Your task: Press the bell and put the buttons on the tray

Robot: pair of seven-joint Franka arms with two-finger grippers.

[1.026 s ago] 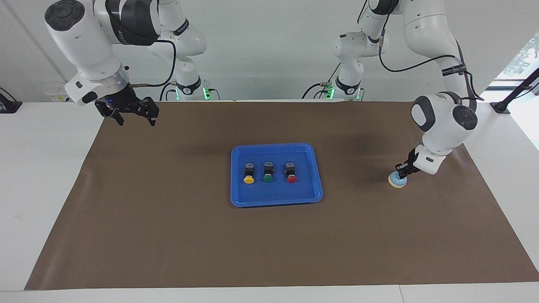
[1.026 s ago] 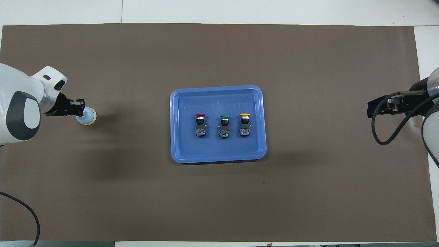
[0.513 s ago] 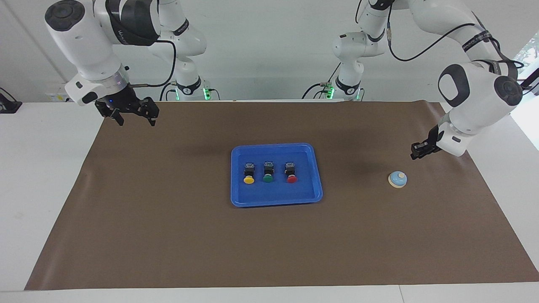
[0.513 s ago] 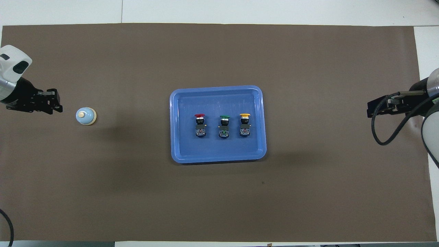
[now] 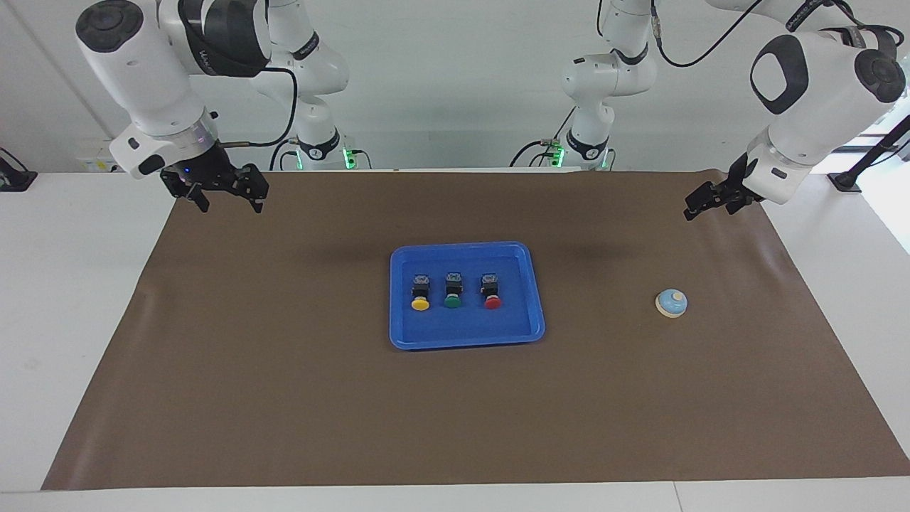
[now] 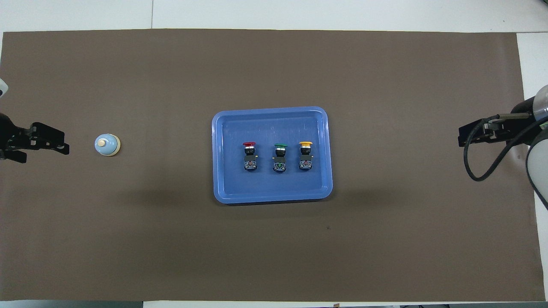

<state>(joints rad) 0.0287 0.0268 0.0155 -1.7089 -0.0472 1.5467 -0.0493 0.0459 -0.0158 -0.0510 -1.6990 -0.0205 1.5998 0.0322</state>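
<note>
With all three buttons [image 5: 452, 291] lying in the tray [image 5: 466, 338] between open-jawed, empty grippers, left gripper [image 5: 705, 198] hangs high beside the bell [image 5: 671, 303]; right gripper [image 5: 222, 192] waits; likely only parking remains.

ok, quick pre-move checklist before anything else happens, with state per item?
1. All three buttons in the tray: yellow button, green button, red button - ok.
2. Bell free on the mat, upright - ok.
3. Left gripper raised, nothing held - ok.
4. Right gripper raised at its end of the table, open, empty - ok.
5. Bell pressed - ok.
</note>
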